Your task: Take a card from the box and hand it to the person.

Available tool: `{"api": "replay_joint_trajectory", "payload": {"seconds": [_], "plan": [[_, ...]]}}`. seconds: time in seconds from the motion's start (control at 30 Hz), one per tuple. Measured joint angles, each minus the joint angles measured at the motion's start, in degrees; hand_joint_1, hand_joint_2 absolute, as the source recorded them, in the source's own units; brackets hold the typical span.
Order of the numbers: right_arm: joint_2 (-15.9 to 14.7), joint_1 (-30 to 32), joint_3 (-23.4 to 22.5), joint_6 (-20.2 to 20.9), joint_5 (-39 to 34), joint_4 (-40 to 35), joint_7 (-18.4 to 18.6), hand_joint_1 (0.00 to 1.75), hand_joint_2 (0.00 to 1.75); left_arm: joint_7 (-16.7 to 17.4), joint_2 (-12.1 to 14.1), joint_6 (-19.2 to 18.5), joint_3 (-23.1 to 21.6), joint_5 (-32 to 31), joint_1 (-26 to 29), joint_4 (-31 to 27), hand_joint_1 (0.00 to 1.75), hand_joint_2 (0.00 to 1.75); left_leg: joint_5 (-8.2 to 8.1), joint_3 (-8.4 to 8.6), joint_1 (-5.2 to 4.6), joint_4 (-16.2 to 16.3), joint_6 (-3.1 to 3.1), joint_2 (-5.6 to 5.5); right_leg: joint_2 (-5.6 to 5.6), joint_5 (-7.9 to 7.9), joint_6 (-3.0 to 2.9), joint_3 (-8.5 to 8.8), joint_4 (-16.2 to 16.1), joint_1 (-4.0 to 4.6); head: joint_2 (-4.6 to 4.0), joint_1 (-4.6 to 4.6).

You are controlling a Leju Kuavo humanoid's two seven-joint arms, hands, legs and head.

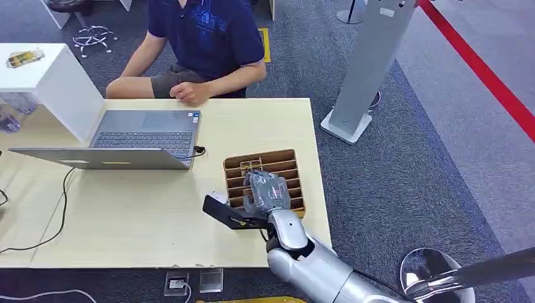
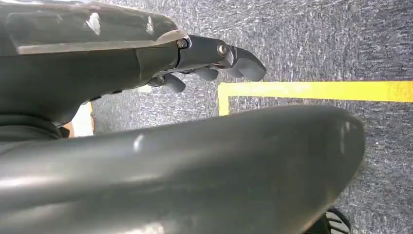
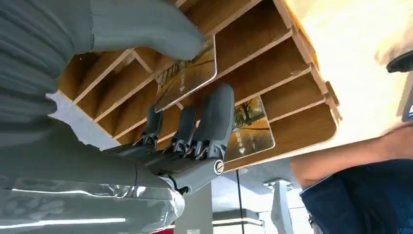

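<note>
A slotted wooden box stands on the table near its right edge, in front of the seated person. My right hand is down in the box's middle slots. In the right wrist view the thumb and the dark fingers pinch a card with an autumn-tree picture, tilted partly out of its slot in the box. A second card of the same kind lies in a slot beside the fingers. My left hand hangs over the grey carpet with its fingers apart, holding nothing.
An open laptop sits left of the box, its cable trailing over the table. A white cabinet stands at the table's far left. The person's hand rests on the far edge. A grey post base stands on the floor at right.
</note>
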Motion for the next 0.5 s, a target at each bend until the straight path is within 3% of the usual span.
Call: {"api": "replay_joint_trajectory", "payload": {"seconds": [0.17,0.5], "plan": [[-0.17,0.05,-0.11,0.24,0.39,-0.59,0.59,0.94,1.75,0.00,0.00,-0.04,0.00,0.00,0.01,0.00,0.00,0.00,0.00,0.01,0.00,0.00,0.00,0.01,0.01,0.00,0.00,0.00,0.00,0.00,0.00,0.00],[-0.63,0.28,-0.48,0.94,1.57,-2.03,1.75,1.03,1.75,-0.28,0.00,-0.35,0.00,0.00,0.01,0.00,0.00,0.00,0.00,0.01,0.00,0.00,0.00,0.01,0.01,0.00,0.00,0.00,0.00,0.00,0.02,0.00]]}}
